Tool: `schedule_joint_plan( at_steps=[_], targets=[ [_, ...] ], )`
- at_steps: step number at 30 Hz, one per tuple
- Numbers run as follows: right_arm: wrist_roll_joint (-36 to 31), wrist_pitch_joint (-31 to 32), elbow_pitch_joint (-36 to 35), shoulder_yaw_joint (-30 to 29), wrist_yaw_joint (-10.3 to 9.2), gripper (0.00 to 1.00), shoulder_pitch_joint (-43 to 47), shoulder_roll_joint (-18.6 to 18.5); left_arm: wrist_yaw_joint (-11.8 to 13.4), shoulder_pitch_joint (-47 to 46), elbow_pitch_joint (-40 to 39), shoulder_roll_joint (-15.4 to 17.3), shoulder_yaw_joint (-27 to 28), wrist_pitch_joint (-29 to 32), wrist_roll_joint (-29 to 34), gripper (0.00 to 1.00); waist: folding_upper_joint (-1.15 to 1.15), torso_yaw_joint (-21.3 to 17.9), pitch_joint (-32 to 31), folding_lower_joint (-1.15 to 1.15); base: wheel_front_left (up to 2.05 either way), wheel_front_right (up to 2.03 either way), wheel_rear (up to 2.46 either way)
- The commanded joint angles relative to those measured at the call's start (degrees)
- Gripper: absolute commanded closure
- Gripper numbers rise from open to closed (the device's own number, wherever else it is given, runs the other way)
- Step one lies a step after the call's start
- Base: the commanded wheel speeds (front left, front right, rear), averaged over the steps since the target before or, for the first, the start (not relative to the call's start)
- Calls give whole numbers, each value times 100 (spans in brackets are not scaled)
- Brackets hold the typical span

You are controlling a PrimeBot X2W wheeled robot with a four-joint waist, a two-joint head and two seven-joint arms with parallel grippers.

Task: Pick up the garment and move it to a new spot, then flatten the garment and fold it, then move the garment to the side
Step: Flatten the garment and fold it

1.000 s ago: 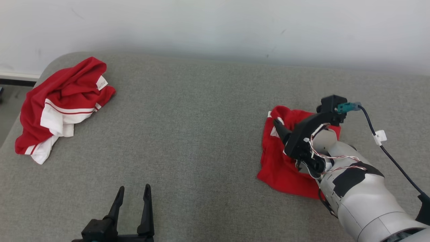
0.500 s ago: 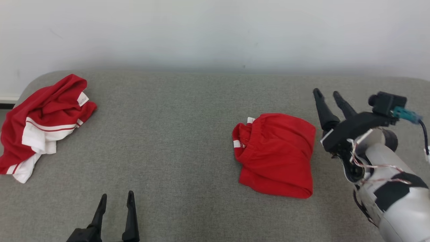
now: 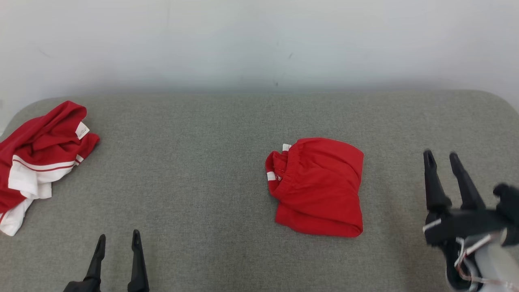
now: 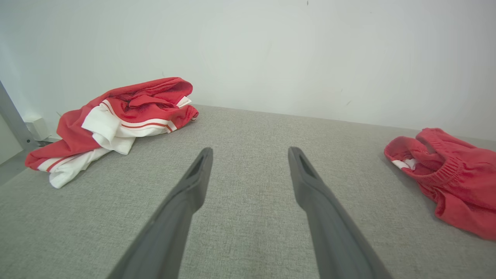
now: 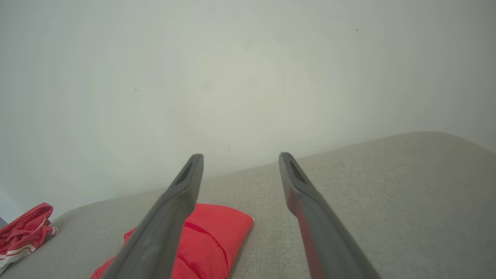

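Red-and-white jersey, the garment (image 3: 40, 158), crumpled in heap at 9 o'clock on grey fabric worktop (image 3: 202, 162), running off head view's left edge. Small white label (image 3: 82, 130) on top fold, striped trim showing. Left gripper (image 3: 117, 237) at 7 o'clock, fingers spread, nothing between them, well apart from garment. Smaller plain red garment (image 3: 320, 186) folded just right of centre, toward 4 o'clock. Right gripper (image 3: 440, 156) at 4 o'clock near right edge, fingers spread, nothing held, near that bundle but apart.

Cloth and surface finish
Jersey shirt (image 3: 40, 142): soft matt cloth. Upholstered surface (image 3: 202, 162): coarse grey weave. Left gripper (image 3: 118, 236): smooth matt fingers.
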Motion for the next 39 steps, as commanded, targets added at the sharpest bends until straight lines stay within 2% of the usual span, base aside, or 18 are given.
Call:
schedule_joint_plan(
  at_steps=[1,3,5,8,14,23,39],
  targets=[
    [-260,-21,-319,-376,-8,0,420,309,-13,111,-50,-5,44,-19,50,0,0,-26,-28,0,0,0,0],
    [-519,-19,-487,-580,-8,0,661,412,-31,120,-62,-7,65,-18,69,0,0,-33,-53,0,0,0,0],
    [-1045,-16,-887,-817,-8,0,1065,605,-36,161,-104,-6,132,-19,111,0,0,-52,-94,0,0,0,0],
    [-1496,-12,-1471,-1333,-8,0,1725,1210,-61,308,-125,-6,243,-19,252,0,0,-100,-178,0,0,0,0],
    [-1871,-13,-1793,-1408,-8,0,2172,1580,-205,426,-141,35,154,-19,703,0,0,-123,-241,0,0,0,0],
    [-2219,-13,-1647,-1078,-8,0,2329,1726,-350,539,-235,15,196,-19,706,0,0,-97,-310,0,0,0,0],
    [-2638,-13,-1527,-908,-8,0,2350,1777,-305,611,-336,-5,179,-19,814,0,0,-78,-349,0,0,0,0]
  ],
)
